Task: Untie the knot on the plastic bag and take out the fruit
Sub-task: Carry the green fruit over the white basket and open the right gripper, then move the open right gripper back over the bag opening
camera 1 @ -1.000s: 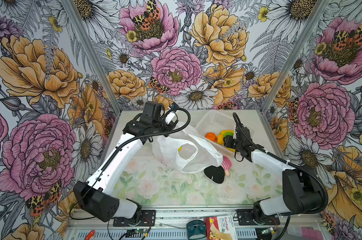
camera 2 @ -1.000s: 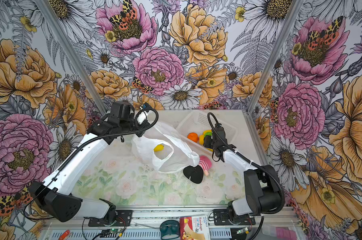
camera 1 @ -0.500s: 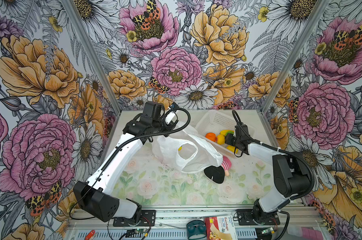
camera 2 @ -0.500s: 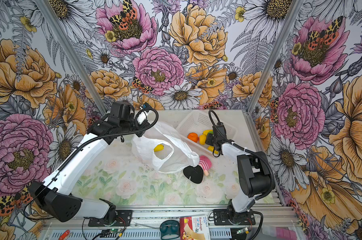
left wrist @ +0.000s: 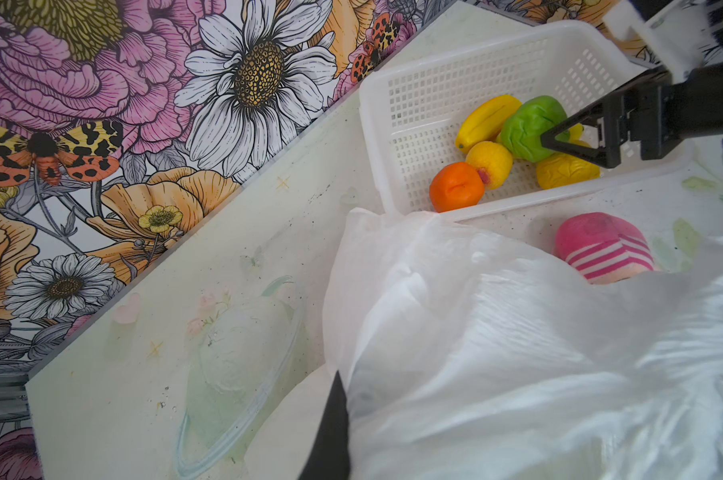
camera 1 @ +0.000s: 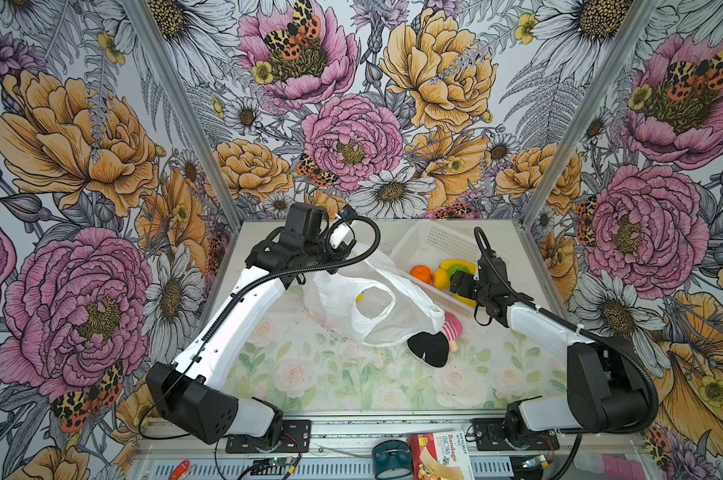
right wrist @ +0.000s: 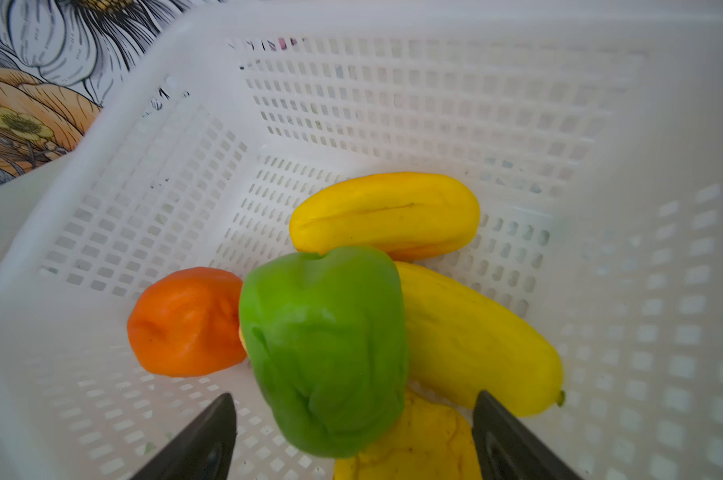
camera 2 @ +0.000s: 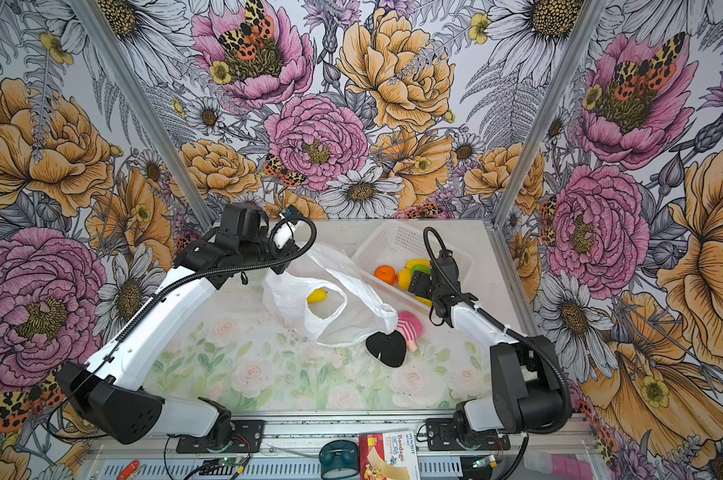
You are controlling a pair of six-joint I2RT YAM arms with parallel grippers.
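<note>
Room: I see open table [camera 1: 309, 374] in front of the plastic bag [camera 1: 409, 316], which overlaps the basket [camera 1: 426, 232] rim near the back-right edge | Contents: fruit [camera 1: 438, 276] heaped in basket, with one yellow piece [camera 1: 359, 296] inside bag | L-arm: stretched forward, left end effector [left wrist: 338, 411] clenched on bag film | R-arm: reaching into basket, right end effector [right wrist: 353, 399] released, jaws straddling green fruit [right wrist: 322, 349].

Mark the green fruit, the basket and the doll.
green fruit [right wrist: 322, 349], right wrist view, its glossy middle.
basket [left wrist: 455, 83], left wrist view, perforated wall.
doll [camera 2: 409, 326], in a top view, striped pink body.
</note>
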